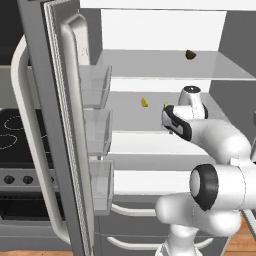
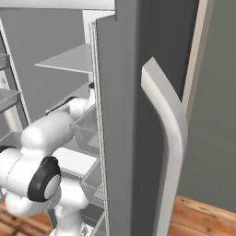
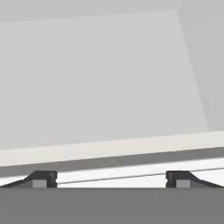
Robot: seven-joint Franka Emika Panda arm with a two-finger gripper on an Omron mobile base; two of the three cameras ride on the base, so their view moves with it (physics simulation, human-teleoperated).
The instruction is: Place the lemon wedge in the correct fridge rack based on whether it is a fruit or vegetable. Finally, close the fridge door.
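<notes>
Both fridge doors are swung wide, and the arm is reaching straight into the open fridge. In the left base view, the left fridge door (image 1: 50,125) stands edge-on with its long curved handle and three clear door bins (image 1: 97,130) stacked on the inside. The lemon wedge (image 1: 144,102) sits on the fridge rack (image 1: 125,112), the lower of the two glass shelves, toward the middle and well left of the arm's wrist. Up on the shelf above, a dark brown lump (image 1: 190,54) rests near the back.

The claw (image 3: 111,179) is empty, its two dark fingertips (image 3: 41,178) set wide apart at the bottom of the hand view, looking along a flat shelf surface toward the pale back wall of the fridge. Nothing sits between them.

From the right base view, the right door (image 2: 138,120) looms large with its curved silver handle (image 2: 168,138), and the white arm bends in behind it toward the shelves. A stove (image 1: 15,150) sits left of the fridge in the left base view.
</notes>
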